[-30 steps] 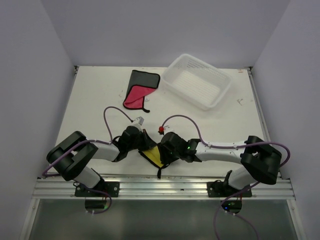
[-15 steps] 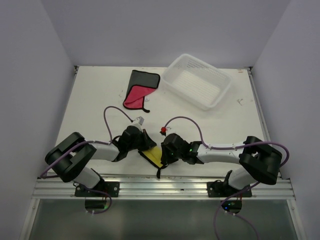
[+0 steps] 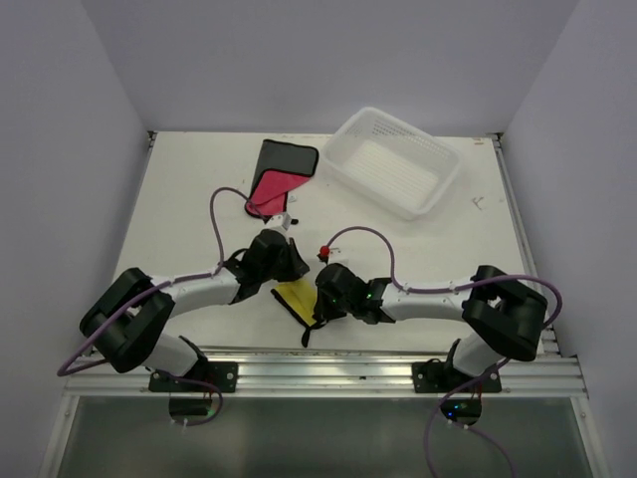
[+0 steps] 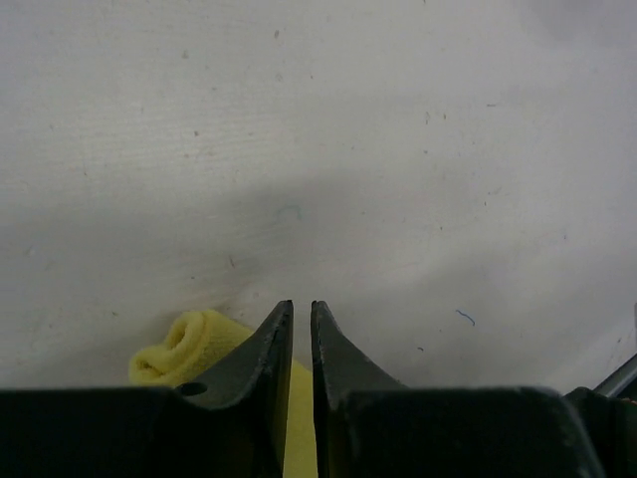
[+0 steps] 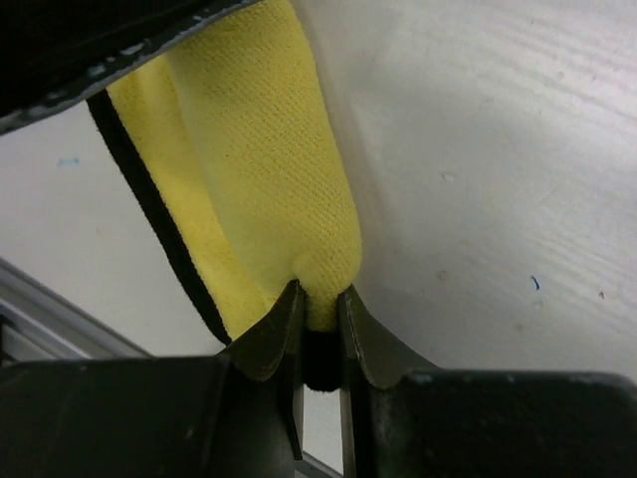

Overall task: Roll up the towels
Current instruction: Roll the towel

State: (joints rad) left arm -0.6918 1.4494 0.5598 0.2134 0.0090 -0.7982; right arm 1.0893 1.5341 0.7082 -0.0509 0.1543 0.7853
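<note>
Yellow towel [image 5: 269, 189]: lies close to the near edge of the table [image 3: 179, 199], about midway along it, between my two claws.
- My right claw [image 5: 318, 294] is pinching it. The two dark fingers press on a rounded fold at one end, and the cloth bulges out just above them.
- I judge this grip is there to anchor or turn that end so the roll can tighten. The roll looks only partly made.
- Fabric: fine woven pile with a small regular grain, soft and thick enough to hold a plump curve. A narrow black trim [image 5: 149, 209] runs down one long side.
- In the left wrist view the other end shows as a small coil with a rolled lip, sitting on the table.

Left claw [image 4: 302, 307]:
- The fingers are parted by only a thin slit, and nothing is gripped between the tips.
- It hovers just over the coiled end, pointing at bare table. My guess is that it is placed to press or tuck the coil, not to lift it.

Table: matte white, lightly scuffed and speckled.

Farther out:
- Red towel [image 3: 274, 179]: lies flat near the far edge, left of centre. It is folded so a dark backing shows over the red, and it is not yet rolled.
- White plastic basket [image 3: 438, 191]: sits at the far right corner. It is rectangular with perforated walls, and I see nothing inside.
</note>
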